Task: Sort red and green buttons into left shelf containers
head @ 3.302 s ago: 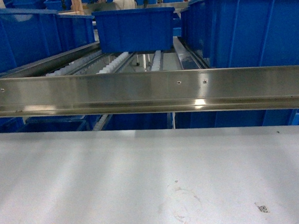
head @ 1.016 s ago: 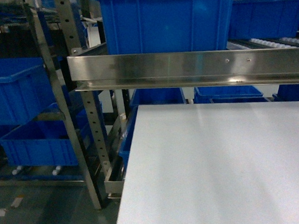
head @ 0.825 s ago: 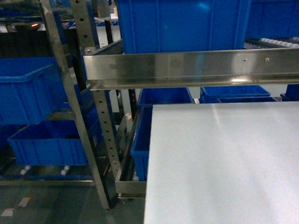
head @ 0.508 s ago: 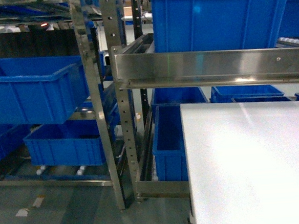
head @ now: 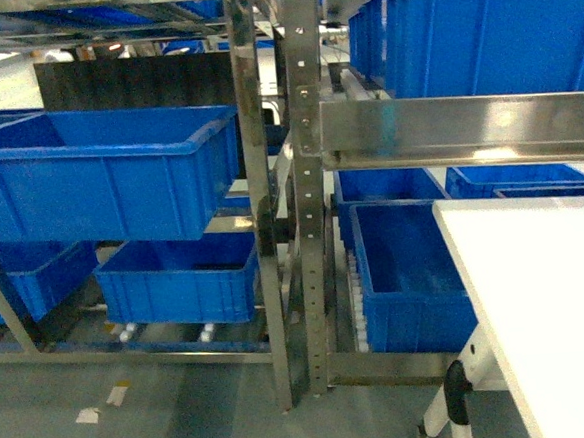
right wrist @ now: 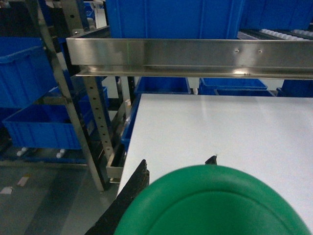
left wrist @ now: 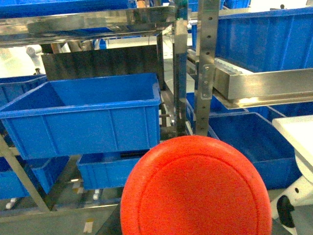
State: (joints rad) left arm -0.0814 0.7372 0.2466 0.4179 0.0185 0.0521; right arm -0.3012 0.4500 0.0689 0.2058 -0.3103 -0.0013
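The red button's wide cap (left wrist: pixel 195 188) fills the bottom of the left wrist view, hanging in the air close to the camera. It hides my left gripper's fingers. Beyond it stands a left shelf container (left wrist: pixel 83 117), a deep blue bin with nothing visible inside. The green button's cap (right wrist: pixel 210 205) fills the bottom of the right wrist view. My right gripper (right wrist: pixel 177 162) is shut on it, with black fingers (right wrist: pixel 129 193) showing at both sides, over the white table (right wrist: pixel 220 122). In the head view the left shelf containers (head: pixel 99 182) sit at the left; no gripper shows there.
A perforated steel upright (head: pixel 309 178) stands between the left shelf and a horizontal steel rail (head: pixel 466 127). Under the rail lies an open blue bin (head: pixel 406 271). The white table's corner (head: pixel 538 292) and its caster (head: pixel 456 388) are at the lower right. Grey floor lies below.
The head view has swung to the left. The white table has slid to the right edge, and the left shelf with its blue bins has come into view.
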